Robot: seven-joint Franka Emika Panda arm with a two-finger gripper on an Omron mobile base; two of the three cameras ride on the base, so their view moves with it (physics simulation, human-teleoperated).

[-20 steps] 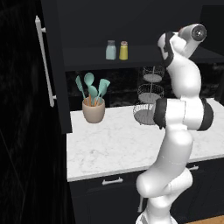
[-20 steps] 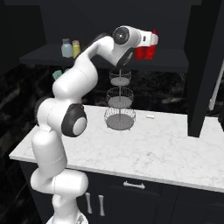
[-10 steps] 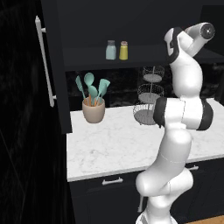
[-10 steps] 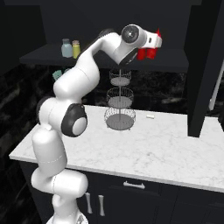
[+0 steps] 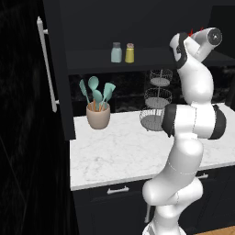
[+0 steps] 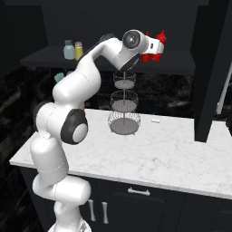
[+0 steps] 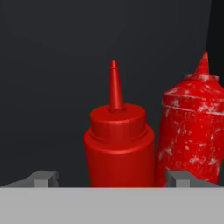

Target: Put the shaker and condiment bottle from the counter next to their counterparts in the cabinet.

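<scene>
The condiment bottle (image 7: 119, 144) is seen at centre of the hand view, upright on the dark cabinet shelf, with the second red bottle (image 7: 190, 131) just beside it at the right of the frame; whether the two touch cannot be told. The gripper (image 7: 113, 178) finger tips stand wide apart at the bottom of that view, one at each side of the bottle and clear of its wall, so nothing is gripped. Half a second earlier the bottle was already standing on the shelf; it has not yet been gripped.

In the right base view the gripper (image 6: 156, 45) is at upper centre, at the cabinet (image 6: 181, 63) shelf, with both red bottles behind it. The shaker (image 5: 130, 53) stands at upper centre of the left base view, on the same shelf, just beside the pale blue-green shaker (image 5: 116, 52).

Judgement: both items stand next to their counterparts; gripping the condiment bottle is still outstanding. The counter (image 5: 114, 151) carries a utensil pot (image 5: 97, 114) and a wire tiered stand (image 5: 155, 103).
</scene>
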